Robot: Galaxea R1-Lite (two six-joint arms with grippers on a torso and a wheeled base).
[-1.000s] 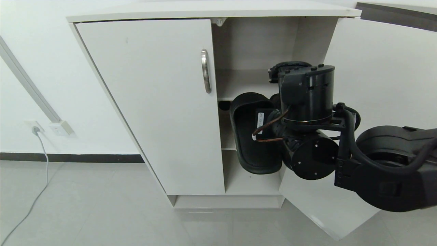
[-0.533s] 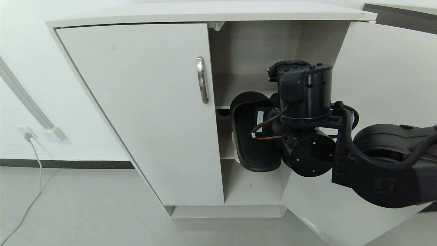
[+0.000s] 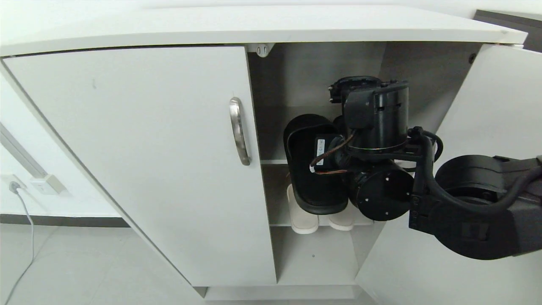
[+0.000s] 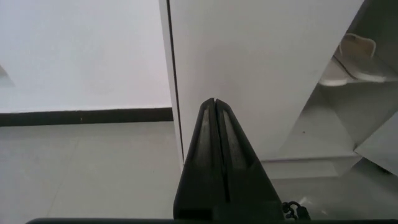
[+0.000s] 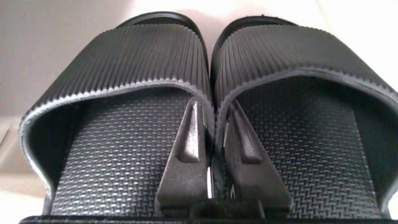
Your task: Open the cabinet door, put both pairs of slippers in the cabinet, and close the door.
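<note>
- The cabinet [image 3: 254, 25] has its right door [image 3: 499, 106] swung wide and its left door [image 3: 148, 161] shut, so only the right half is open to me.
- My right gripper [image 5: 214, 118] is at the mouth of that open half. Its jaws are nearly closed, pinching the two inner side walls of the black slippers [image 3: 313, 169] where they meet. That grip is why both come along as one bundle.
- The black pair is held roughly level, heels toward me and toes toward the cabinet, in front of the cabinet's upper shelf edge [image 3: 271, 162]. I judge that held like this the pair is narrower, which helps it pass the closed door.
- The white slippers [image 3: 304, 218] already lie on the shelf below, heels just over its front edge. The black heels sit right above them. I cannot tell whether they touch.
- My left gripper [image 4: 214, 102] is outside the cabinet, low before the shut door, fingers pressed together on nothing. There it is out of the way.
- I judge the second pair still has to be set down and the door closed.
</note>
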